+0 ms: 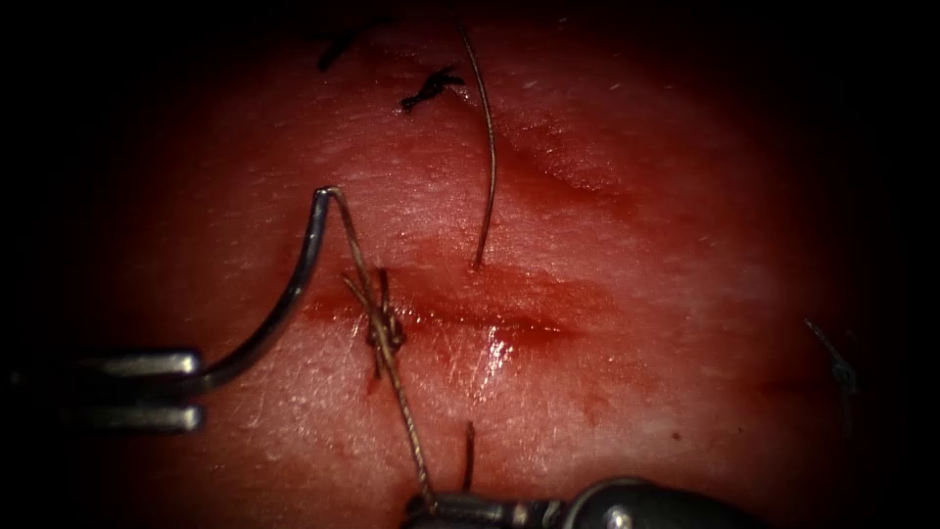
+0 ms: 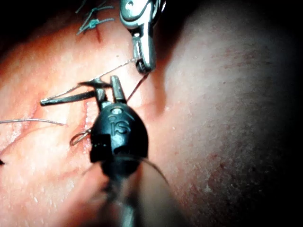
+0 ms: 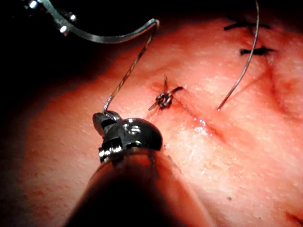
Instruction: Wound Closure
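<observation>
The tissue (image 1: pixel 627 323) is pink with a dark red cut (image 1: pixel 460 312). The needle (image 1: pixel 284 294) is silver, the thread (image 1: pixel 392 362) is grey-brown.

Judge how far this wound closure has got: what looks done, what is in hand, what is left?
Done: one knot sits on the cut, with older stitches beyond it. In hand: the left tool holds the needle near its tip end, clear of the tissue, and the right tool grips the thread running from the needle's tail. Left: the cut right of the knot remains open.
</observation>
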